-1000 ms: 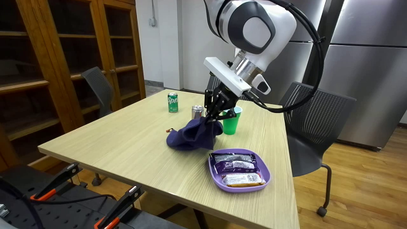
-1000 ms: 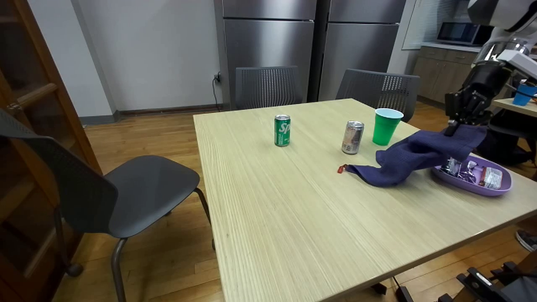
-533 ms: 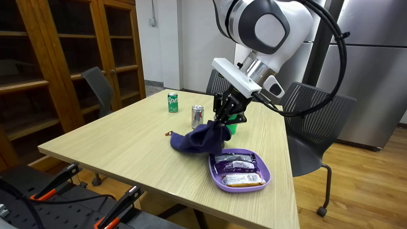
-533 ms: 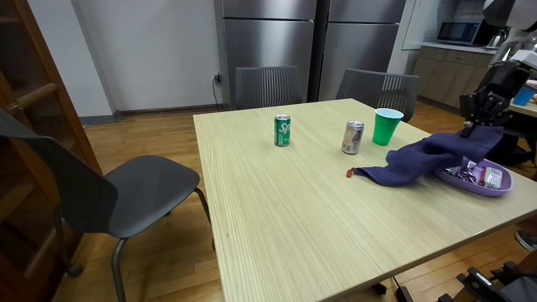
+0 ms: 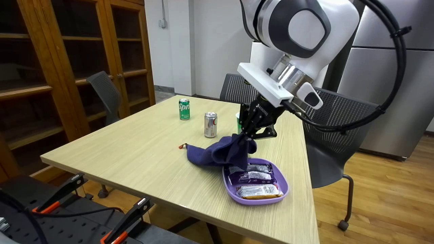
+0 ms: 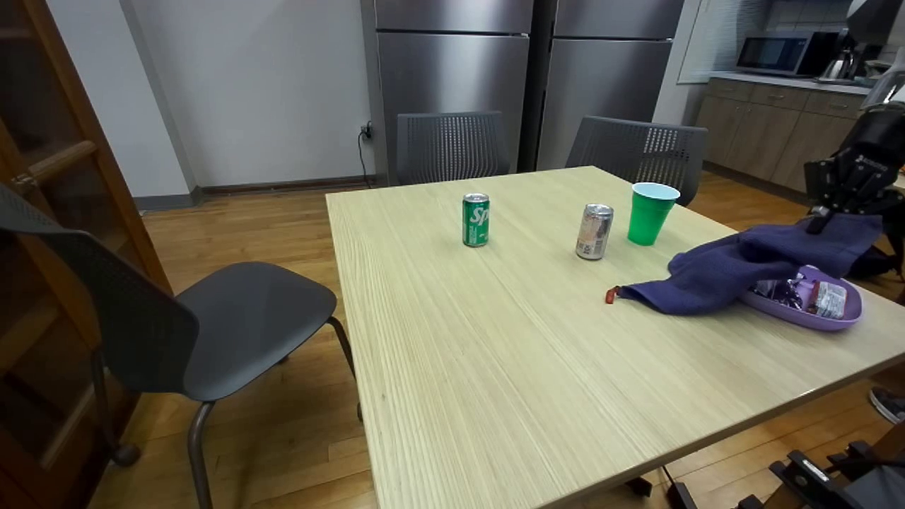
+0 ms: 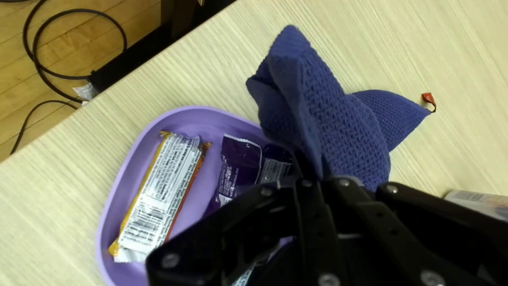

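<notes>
Blue cloth [image 7: 345,131] droops from the claw [image 7: 323,180] clamped on it, partly overhanging the purple tray [image 7: 202,119].

Table [image 5: 135,145] in both exterior views, obliquely from above, wrist view close, probably steeply downward

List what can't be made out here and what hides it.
Purple tray, wrist view: partly behind the end effector, cut off at the bottom edge.
Silver can, wrist view: cut off by the right edge.
Fine print on white wrapper, wrist view: too small.
Anything under blue cloth, all views: cloth covers it.
Green cup, in an exterior view: mostly behind end effector.
</notes>
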`<state>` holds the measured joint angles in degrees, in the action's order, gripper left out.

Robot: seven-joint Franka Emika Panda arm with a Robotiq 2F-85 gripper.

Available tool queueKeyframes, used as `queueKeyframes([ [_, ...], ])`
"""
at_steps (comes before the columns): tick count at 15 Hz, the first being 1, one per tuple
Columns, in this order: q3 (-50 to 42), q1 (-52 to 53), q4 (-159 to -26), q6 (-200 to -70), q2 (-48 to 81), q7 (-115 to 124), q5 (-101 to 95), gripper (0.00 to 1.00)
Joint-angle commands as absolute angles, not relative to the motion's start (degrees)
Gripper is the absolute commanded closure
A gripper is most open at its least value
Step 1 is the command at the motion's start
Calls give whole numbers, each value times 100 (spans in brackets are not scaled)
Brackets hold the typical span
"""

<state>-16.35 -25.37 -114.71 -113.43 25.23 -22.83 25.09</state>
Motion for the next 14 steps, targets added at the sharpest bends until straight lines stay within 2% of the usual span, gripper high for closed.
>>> queueKeyframes([
  [1, -1649, -2680, -11552, -11345, 2347, -2002, 2360, 99],
  [14, -1843, -2924, -11412, -11300, 2433, -1607, 2428, 99],
])
